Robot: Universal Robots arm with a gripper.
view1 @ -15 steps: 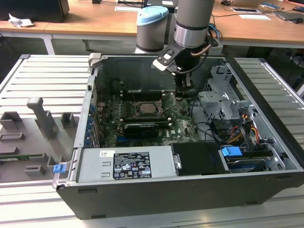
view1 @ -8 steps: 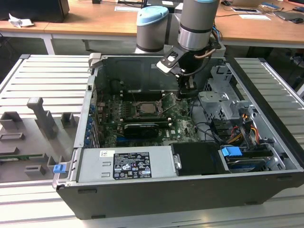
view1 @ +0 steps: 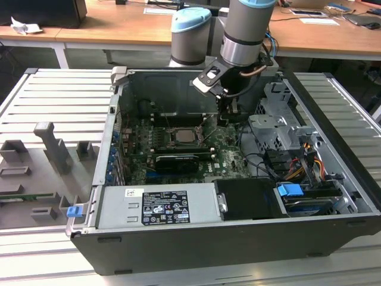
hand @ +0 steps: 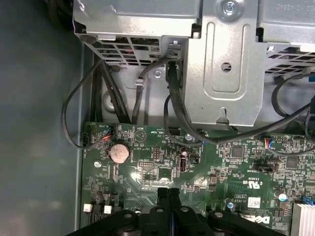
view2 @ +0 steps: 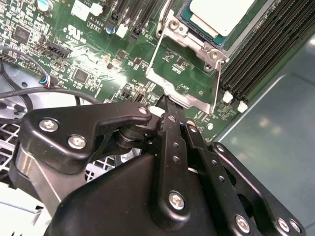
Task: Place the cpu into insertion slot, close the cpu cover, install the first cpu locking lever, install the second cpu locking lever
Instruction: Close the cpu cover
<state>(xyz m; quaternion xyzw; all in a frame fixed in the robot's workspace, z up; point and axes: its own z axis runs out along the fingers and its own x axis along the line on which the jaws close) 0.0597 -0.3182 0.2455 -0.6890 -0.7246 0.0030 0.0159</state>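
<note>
The cpu (view2: 221, 17), a pale silver square, lies in the insertion slot (view2: 191, 40) on the green motherboard; in the exterior view the cpu (view1: 181, 136) sits mid-board. The cpu cover (view2: 184, 97), a thin silver frame, is swung open away from the slot, and the board shows through its window. My gripper (view2: 167, 105) is shut, its black fingertips pressed together and touching the cover's free edge. Seen in the exterior view, the gripper (view1: 228, 116) hangs inside the case, to the right of the slot. Those closed fingers (hand: 169, 196) hover just over the board.
Long black memory slots (view2: 256, 54) flank the socket. A metal drive cage (hand: 221, 59) with black cables (hand: 74, 113) stands close beside the gripper. A black card (view1: 175, 161) and a power supply (view1: 158, 205) lie nearer the front. The case walls (view1: 119, 101) enclose everything.
</note>
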